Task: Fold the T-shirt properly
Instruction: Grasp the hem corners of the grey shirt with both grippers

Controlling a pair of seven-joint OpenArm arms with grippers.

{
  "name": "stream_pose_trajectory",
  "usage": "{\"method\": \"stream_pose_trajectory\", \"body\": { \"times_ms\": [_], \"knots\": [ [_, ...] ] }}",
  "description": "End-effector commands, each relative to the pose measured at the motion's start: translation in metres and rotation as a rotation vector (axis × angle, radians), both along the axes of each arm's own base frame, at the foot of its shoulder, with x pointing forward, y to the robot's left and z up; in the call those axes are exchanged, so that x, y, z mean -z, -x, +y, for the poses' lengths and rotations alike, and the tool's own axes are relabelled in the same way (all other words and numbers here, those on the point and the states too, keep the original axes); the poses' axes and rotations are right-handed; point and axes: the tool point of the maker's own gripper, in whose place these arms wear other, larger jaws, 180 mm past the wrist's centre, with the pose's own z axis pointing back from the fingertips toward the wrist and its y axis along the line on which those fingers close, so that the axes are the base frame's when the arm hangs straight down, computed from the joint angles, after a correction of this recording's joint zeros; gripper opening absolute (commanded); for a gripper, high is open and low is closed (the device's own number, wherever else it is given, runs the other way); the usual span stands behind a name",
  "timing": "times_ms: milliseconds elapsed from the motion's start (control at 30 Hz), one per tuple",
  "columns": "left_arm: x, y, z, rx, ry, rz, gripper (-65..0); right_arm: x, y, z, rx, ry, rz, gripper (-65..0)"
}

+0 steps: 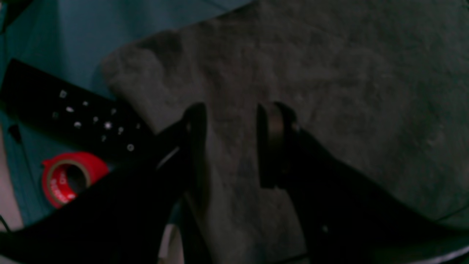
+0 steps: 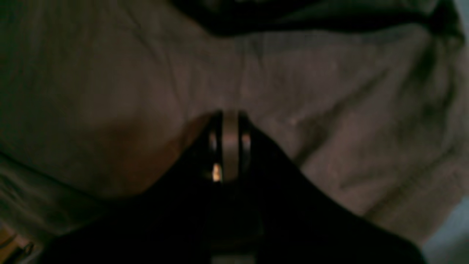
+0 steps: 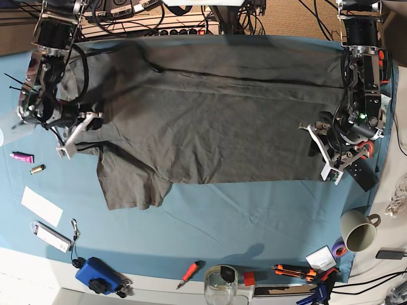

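The dark grey-brown T-shirt (image 3: 203, 127) lies spread across the blue table cloth (image 3: 254, 222), with one sleeve (image 3: 130, 184) pointing toward the front. My left gripper (image 1: 231, 124) is open, its jaws apart just over the shirt's edge, at the shirt's right side in the base view (image 3: 320, 152). My right gripper (image 2: 231, 135) is shut, with shirt fabric (image 2: 329, 110) below its empty tip. In the base view it sits at the shirt's left side (image 3: 86, 124), near the sleeve pointing toward the front.
A red tape roll (image 1: 69, 178) and a black bar with screws (image 1: 73, 113) lie beside the left gripper. Along the front are a mug (image 3: 359, 230), a glass jar (image 3: 219, 283), a red screwdriver (image 3: 189, 272), a blue box (image 3: 98, 274) and white cards (image 3: 41, 206).
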Motion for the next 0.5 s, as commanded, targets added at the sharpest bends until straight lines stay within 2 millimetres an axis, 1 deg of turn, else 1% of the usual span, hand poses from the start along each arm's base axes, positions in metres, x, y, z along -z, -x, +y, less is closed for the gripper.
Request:
{"method": "stream_pose_trajectory", "body": {
  "times_ms": [0,100,233,267,400,433,467],
  "knots": [
    [-0.016,-0.01,0.004,-0.002,-0.002,-0.054,-41.8,-0.023,-0.018,-0.009,0.009,-0.001,-0.091,-65.0],
    [-0.016,-0.01,0.004,-0.002,-0.002,-0.054,-41.8,-0.044,-0.031,-0.014,0.019,-0.032,-0.172,-65.0],
    [-0.016,-0.01,0.004,-0.002,-0.002,-0.054,-41.8,-0.071,-0.054,-0.021,-0.004,-0.008,-0.265,-65.0],
    [-0.016,-0.01,0.004,-0.002,-0.002,-0.054,-41.8,-0.076,-0.059,-0.022,-0.013,0.003,-0.282,-63.3],
    [-0.016,-0.01,0.004,-0.002,-0.003,-0.053,-41.8,-0.091,-0.082,-0.029,0.005,0.048,-0.346,-47.2],
    [-0.016,-0.01,0.004,-0.002,-0.002,-0.053,-41.8,-0.094,-0.09,-0.034,0.025,0.061,-0.367,-45.3],
    [-0.016,-0.01,0.004,-0.002,-0.002,-0.054,-41.8,-0.097,-0.099,-0.038,0.056,0.065,-0.386,-44.9]
  ]
}}
